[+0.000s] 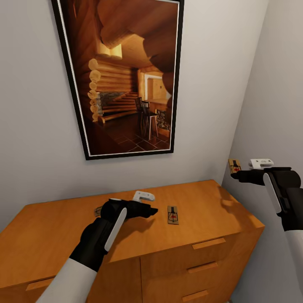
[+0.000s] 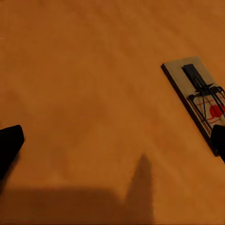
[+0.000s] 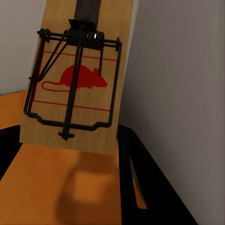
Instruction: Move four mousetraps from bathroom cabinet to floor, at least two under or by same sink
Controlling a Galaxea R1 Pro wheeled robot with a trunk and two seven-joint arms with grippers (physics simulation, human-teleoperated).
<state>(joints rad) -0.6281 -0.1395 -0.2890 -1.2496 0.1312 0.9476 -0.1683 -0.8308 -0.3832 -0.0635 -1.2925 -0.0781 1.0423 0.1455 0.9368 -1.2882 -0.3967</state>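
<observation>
The orange-brown wooden cabinet (image 1: 185,252) with stacked drawers is seen against a pale grey wall, under a large black-framed picture of a log cabin room (image 1: 122,75). On its flat top, two small rectangular wooden mousetraps with black wire parts and a red mouse print (image 1: 173,214) are lying flat, one in the open and one partly hidden behind the left gripper. The left gripper (image 1: 152,210) is held low over the top, just beside the trap in the open; in the left wrist view the same trap (image 2: 199,101) is seen near one black finger (image 2: 218,140), and the fingers are spread apart with nothing between them. A third trap of the same kind (image 1: 234,166) is held in the air by the right gripper (image 1: 236,173), above the right end of the cabinet and near the side wall. In the right wrist view this held trap (image 3: 79,79) is shown upright, and the black fingers (image 3: 140,187) are clamped on its lower end.
</observation>
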